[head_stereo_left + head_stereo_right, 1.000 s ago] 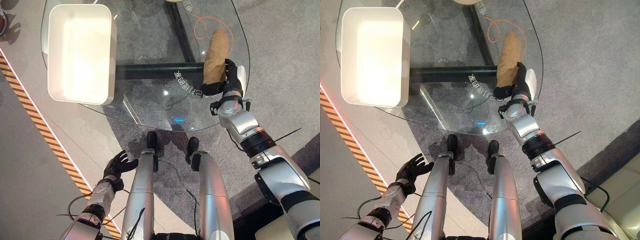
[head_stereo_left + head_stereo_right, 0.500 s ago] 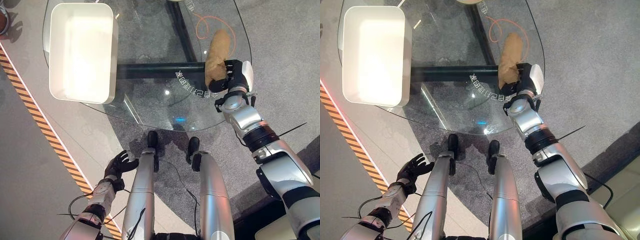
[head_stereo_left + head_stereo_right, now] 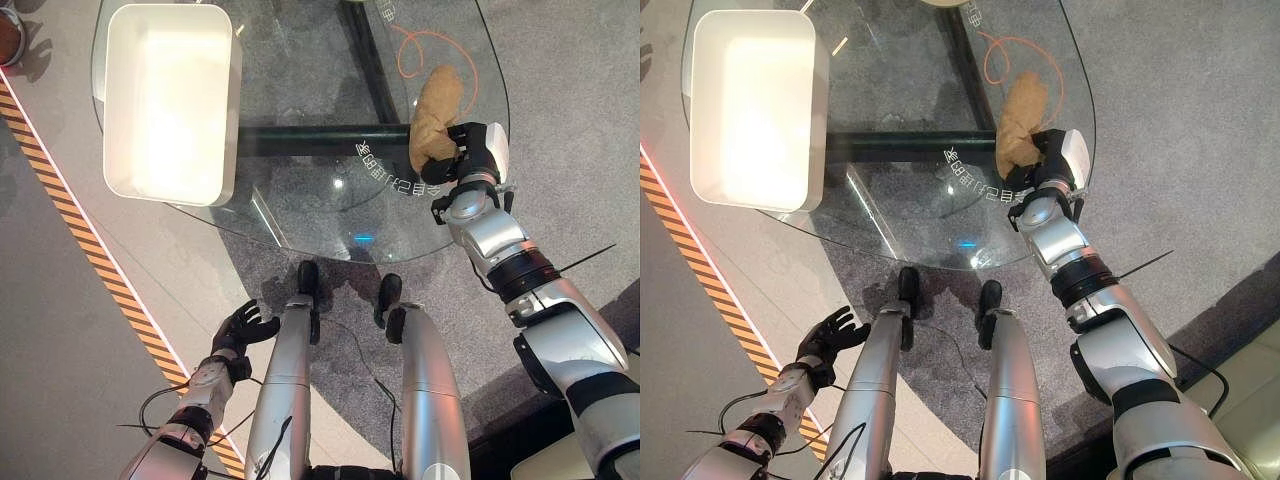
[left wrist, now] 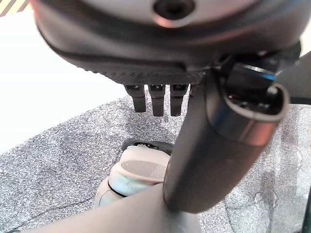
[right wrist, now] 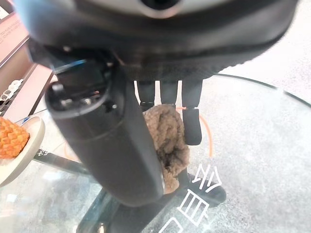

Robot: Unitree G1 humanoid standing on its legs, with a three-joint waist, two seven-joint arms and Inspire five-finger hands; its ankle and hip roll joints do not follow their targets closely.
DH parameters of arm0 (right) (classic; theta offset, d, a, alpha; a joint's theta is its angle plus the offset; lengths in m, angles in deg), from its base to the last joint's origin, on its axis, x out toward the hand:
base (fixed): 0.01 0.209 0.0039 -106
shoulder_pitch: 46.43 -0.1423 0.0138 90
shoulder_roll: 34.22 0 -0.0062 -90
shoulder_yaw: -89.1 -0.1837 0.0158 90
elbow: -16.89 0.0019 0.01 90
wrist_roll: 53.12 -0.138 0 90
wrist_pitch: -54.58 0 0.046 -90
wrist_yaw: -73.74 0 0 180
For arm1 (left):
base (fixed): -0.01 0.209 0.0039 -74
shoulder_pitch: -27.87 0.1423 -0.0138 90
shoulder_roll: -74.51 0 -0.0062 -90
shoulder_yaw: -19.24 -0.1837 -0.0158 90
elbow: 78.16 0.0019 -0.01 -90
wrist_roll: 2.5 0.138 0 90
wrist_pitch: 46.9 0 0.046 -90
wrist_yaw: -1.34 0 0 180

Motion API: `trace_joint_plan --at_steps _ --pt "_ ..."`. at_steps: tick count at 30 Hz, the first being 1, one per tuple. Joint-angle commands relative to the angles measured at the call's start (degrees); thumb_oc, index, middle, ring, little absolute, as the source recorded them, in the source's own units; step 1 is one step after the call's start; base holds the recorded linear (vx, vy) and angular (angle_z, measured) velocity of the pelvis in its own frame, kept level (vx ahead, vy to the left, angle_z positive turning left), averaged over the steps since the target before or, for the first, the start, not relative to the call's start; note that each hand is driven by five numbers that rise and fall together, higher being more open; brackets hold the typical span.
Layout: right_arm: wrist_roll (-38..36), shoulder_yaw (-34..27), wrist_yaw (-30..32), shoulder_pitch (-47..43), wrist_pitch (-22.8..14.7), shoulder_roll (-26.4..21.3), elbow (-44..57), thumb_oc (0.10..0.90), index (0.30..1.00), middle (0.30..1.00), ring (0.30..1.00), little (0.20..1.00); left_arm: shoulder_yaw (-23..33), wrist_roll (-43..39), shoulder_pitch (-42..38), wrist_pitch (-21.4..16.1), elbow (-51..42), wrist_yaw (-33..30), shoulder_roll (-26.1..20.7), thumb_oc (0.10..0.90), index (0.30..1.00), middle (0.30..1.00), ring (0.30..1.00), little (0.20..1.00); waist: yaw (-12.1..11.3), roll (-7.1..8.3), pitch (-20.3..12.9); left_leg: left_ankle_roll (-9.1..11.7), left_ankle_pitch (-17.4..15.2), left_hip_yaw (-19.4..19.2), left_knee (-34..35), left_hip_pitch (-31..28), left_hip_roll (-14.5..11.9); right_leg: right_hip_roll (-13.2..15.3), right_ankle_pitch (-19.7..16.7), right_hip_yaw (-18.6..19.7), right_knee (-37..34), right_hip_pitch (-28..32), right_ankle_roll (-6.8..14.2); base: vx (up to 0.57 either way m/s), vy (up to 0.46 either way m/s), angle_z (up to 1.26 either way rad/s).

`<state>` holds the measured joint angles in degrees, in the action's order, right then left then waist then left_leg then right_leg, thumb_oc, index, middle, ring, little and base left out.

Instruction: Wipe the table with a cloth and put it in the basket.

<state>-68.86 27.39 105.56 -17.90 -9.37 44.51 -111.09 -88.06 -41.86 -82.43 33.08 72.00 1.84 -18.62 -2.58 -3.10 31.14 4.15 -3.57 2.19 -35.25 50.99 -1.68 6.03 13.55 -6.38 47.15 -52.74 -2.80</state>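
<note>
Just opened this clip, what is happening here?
The robot's right hand has its fingers curled on a tan cloth lying on the round glass table, near the table's right edge. A white basket sits on the table's left side with nothing in it, so the cloth is not yet put away. The left hand hangs open, low beside the robot, off the table.

Right arm comes in from the lower right of the left eye view and reaches up to the right middle of the frame, wrist bent. Right hand (image 3: pixel 468 152) has fingers (image 5: pixel 192 121) curled down round the brown cloth (image 3: pixel 434 108), thumb alongside. Left arm hangs low at the lower left of the frame. Left hand (image 3: pixel 243 328) has fingers spread and relaxed, holding nothing.
</note>
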Motion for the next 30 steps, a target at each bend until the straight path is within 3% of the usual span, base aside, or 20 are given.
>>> trace_joint_plan --at_steps 1,12,22,30 --pt "-0.33 4.85 -2.51 0.00 -1.35 1.99 -0.55 0.100 0.300 0.300 0.300 0.200 -1.99 0.66 0.85 -0.18 -0.53 -0.54 2.64 0.800 0.900 0.900 0.900 0.900 -0.57 -2.48 -1.35 -4.34 -4.26 -5.44 -1.80 -1.12 0.39 -0.03 -3.08 -0.47 -4.62 0.17 0.97 0.00 0.000 0.00" --pt "5.40 5.26 -1.71 -1.62 -4.10 0.64 0.15 0.100 0.300 0.300 0.300 0.200 -2.02 0.48 1.22 -0.89 -1.10 -0.34 2.73 0.800 0.900 0.900 0.900 0.900 -0.77 -2.66 -1.35 -4.38 -4.23 -5.17 -2.07 -0.75 0.51 0.10 -3.26 -0.50 -4.43 -0.13 1.19 0.00 0.000 0.00" --pt "19.24 10.35 -10.59 -3.03 -9.42 0.70 5.25 0.100 0.300 0.300 0.300 0.200 -2.58 0.52 0.60 -0.81 -2.04 -0.92 2.85 0.800 0.900 0.900 0.900 0.900 -1.12 -2.95 -1.35 -4.31 -3.90 -4.92 -1.46 -0.12 1.06 0.40 -3.43 -0.77 -4.69 -0.93 1.49 0.00 0.000 0.00" --pt "23.95 14.24 -12.94 -3.51 -12.00 1.49 7.42 0.100 0.300 0.300 0.300 0.200 -3.03 0.34 0.01 -0.90 -2.16 -0.99 3.06 0.800 0.900 0.900 0.900 0.900 -1.31 -3.42 -1.35 -4.11 -3.62 -4.97 -1.08 0.06 1.42 0.71 -3.44 -0.77 -4.94 -1.21 1.75 0.00 0.000 0.00"
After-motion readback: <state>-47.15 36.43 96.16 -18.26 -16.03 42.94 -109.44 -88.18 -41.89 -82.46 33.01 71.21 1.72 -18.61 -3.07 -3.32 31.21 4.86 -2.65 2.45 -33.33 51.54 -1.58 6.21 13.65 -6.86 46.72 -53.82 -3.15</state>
